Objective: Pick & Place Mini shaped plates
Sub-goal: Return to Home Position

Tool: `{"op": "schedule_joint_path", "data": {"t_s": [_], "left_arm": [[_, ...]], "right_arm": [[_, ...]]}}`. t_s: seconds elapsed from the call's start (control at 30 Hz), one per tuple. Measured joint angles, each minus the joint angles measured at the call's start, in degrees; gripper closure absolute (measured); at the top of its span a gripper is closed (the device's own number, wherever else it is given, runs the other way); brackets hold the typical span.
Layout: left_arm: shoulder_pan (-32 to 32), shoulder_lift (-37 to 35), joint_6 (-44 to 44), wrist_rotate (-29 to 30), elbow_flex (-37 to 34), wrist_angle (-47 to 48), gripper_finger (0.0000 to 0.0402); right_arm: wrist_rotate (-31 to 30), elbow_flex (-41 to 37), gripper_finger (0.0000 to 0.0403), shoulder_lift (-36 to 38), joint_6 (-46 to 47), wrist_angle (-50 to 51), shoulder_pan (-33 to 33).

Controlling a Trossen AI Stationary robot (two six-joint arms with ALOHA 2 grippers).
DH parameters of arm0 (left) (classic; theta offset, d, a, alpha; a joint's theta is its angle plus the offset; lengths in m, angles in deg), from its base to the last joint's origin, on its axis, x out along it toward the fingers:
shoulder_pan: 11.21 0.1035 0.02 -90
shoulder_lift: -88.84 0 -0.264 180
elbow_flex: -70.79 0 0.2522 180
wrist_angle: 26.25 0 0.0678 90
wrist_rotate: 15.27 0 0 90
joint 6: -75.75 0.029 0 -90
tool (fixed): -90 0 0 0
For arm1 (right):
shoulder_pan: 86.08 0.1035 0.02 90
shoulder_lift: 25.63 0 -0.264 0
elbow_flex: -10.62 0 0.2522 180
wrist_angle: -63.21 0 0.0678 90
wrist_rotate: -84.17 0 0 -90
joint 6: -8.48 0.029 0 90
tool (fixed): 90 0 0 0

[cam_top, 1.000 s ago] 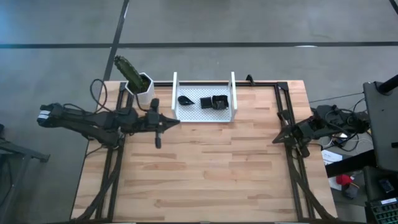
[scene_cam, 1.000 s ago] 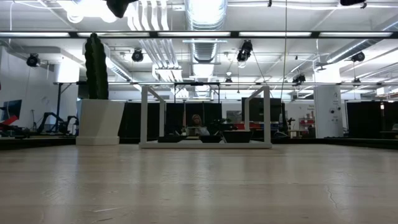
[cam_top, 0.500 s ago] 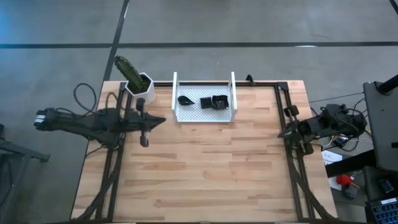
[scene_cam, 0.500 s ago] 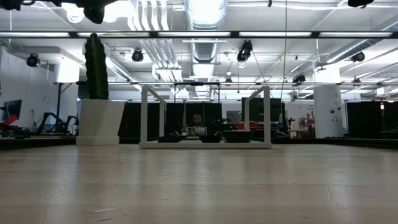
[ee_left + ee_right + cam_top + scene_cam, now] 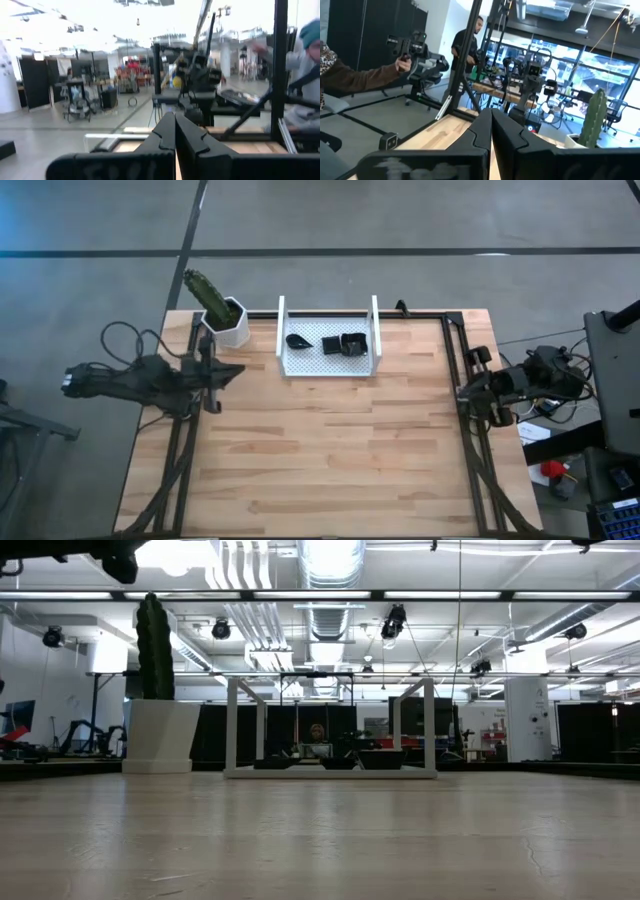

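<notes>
Left gripper (image 5: 236,370): fingers (image 5: 167,132) pressed together, nothing between them. Hangs high over the left edge of the table (image 5: 330,460), near the cactus pot (image 5: 232,325), aimed across toward the right side.

Right gripper (image 5: 463,392): closed too, fingers (image 5: 482,131) touching, empty. Sits over the right edge, well apart from everything on the table, aimed inward.

Mini shaped plates (image 5: 340,343): all inside the white tray (image 5: 327,370) at the far middle of the table. Teardrop plate (image 5: 297,340) toward the tray's left, square plates (image 5: 353,343) toward its right, touching each other. Low dark shapes between the tray's two upright sides in the low view. Can't tell how many are stacked.

Cactus pot just left of the tray, not touching.

Beyond the table, right wrist view: a person (image 5: 470,45) standing, plus a patterned sleeve (image 5: 345,75) with a hand holding a dark device.
</notes>
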Motion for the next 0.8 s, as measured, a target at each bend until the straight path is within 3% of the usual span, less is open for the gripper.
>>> {"op": "schedule_joint_path", "data": {"t_s": [0.67,0.8], "left_arm": [[-0.04,-17.94,4.57,-0.07,-5.18,4.18,0.0402],[-0.04,-18.45,5.21,-0.55,-6.24,5.09,0.0402]], "right_arm": [[0.02,-0.55,0.0394,0.57,-0.02,-0.11,0.00],[0.13,-0.53,0.0394,0.59,-0.02,-0.17,0.01]]}}
